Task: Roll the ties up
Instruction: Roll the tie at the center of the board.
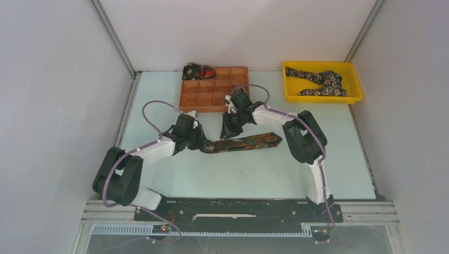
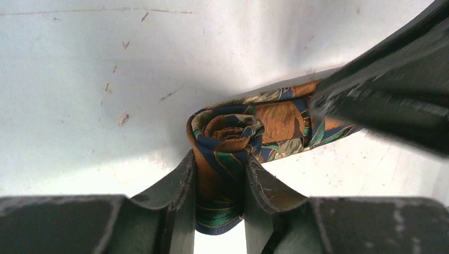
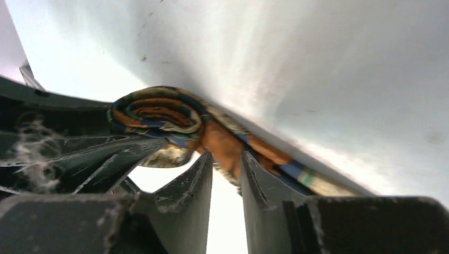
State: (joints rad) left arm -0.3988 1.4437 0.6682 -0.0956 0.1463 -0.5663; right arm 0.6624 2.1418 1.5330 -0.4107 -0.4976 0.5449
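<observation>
A rust, blue and green patterned tie [image 1: 249,142] lies flat across the middle of the table, its left end rolled into a small coil [image 2: 227,129]. My left gripper [image 2: 219,159] is shut on that coil, a finger pressing each side. My right gripper [image 3: 225,157] reaches down just right of the coil [image 3: 153,114], its fingertips part open at the tie's flat stretch there. In the top view the left gripper [image 1: 204,143] and right gripper [image 1: 229,133] stand close together at the tie's left end. The tie's pointed wide end lies free to the right.
An orange compartment tray [image 1: 214,87] stands at the back, with a dark rolled tie [image 1: 191,71] in its far-left corner cell. A yellow bin [image 1: 353,87] at the back right holds dark floral ties [image 1: 317,80]. White walls close in both sides.
</observation>
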